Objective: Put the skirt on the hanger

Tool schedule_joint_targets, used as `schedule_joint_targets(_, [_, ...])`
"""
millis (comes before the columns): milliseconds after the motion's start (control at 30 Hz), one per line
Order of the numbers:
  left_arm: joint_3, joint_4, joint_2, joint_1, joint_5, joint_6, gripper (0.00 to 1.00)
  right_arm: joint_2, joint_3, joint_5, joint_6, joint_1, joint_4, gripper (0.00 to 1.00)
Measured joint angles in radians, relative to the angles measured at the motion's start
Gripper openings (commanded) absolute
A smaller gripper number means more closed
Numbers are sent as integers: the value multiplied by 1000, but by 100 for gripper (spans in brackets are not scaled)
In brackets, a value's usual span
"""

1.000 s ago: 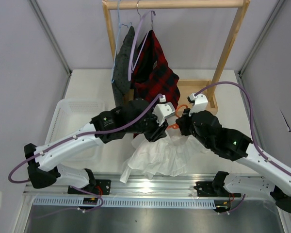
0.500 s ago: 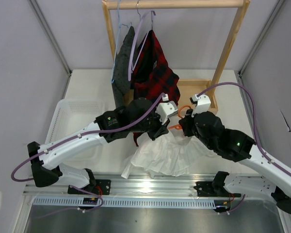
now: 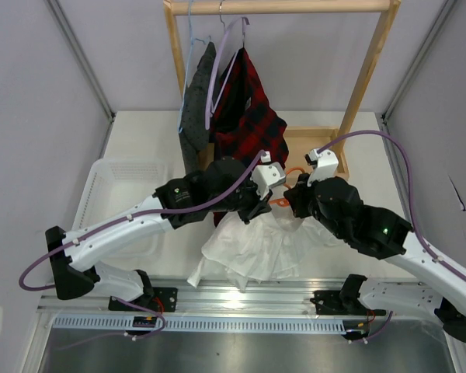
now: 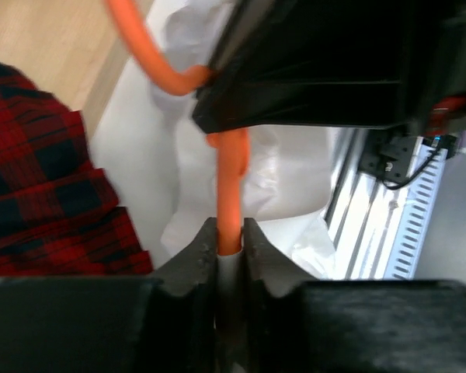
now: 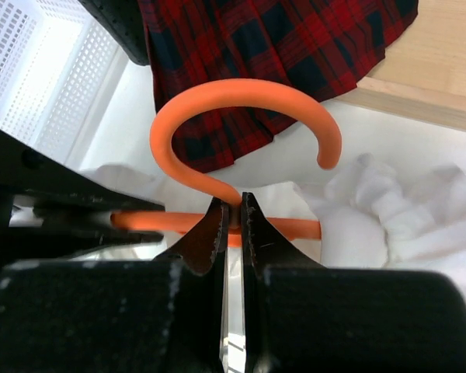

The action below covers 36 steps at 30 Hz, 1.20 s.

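Observation:
The orange hanger (image 3: pixel 280 203) is held between both grippers above the white skirt (image 3: pixel 248 250), which hangs from it in front of the rack. My left gripper (image 4: pixel 230 233) is shut on one straight arm of the hanger (image 4: pixel 231 179), with a bit of white skirt (image 4: pixel 287 179) fabric caught in the jaws under it. My right gripper (image 5: pixel 231 210) is shut on the hanger's neck just below the hook (image 5: pixel 241 97). White skirt folds (image 5: pixel 388 225) bunch along the hanger bar. In the top view the two grippers, left (image 3: pixel 258 203) and right (image 3: pixel 290 203), almost touch.
A wooden rack (image 3: pixel 366 81) stands behind, carrying a red-and-black plaid garment (image 3: pixel 248 116) on a lavender hanger (image 3: pixel 216 74) and a dark grey garment (image 3: pixel 196 105). A white mesh basket (image 3: pixel 120 183) sits left. The rack's wooden base (image 3: pixel 326 144) lies behind the grippers.
The left gripper has closed onto the hanger's arm after reaching in a little toward the right. The skirt's lower edge has shifted slightly left. The right gripper keeps its hold.

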Motion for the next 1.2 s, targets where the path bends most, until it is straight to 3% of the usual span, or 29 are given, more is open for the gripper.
schedule_joint_targets(33, [-3,1,0,5,-8,2,0,-2,0,-1,0,0,-2,0])
schedule_joint_targets(200, [-32,37,-10,7,-13,0,0,0,0,-2,0,0,-7,2])
schedule_joint_targets(233, [-41,46,-17,6,-16,0,0,2,0,0,1,0,-5,8])
schedule_joint_targets(267, [-53,56,-26,6,-21,0,0,4,0,1,1,0,-4,23])
schedule_joint_targets(367, [-79,68,-48,4,-39,-1,0,18,15,14,11,2,-3,49])
schedule_joint_targets(467, [-89,71,-61,5,-64,-14,0,21,40,42,10,-3,-6,59])
schedule_joint_targets(933, [-127,82,-176,69,-80,-56,0,-53,43,59,24,-185,-48,62])
schedule_joint_targets(1000, [-127,82,-180,69,-77,-56,0,-55,29,39,24,-211,-48,53])
schedule_joint_targets(1067, [-127,81,-180,69,-73,-56,0,-51,9,23,24,-232,-45,35])
schedule_joint_targets(1133, [-127,79,-180,69,-72,-56,0,-40,-6,9,26,-246,-45,30])
schedule_joint_targets(1200, [-127,78,-180,69,-72,-56,0,-25,-19,-11,23,-264,-42,17])
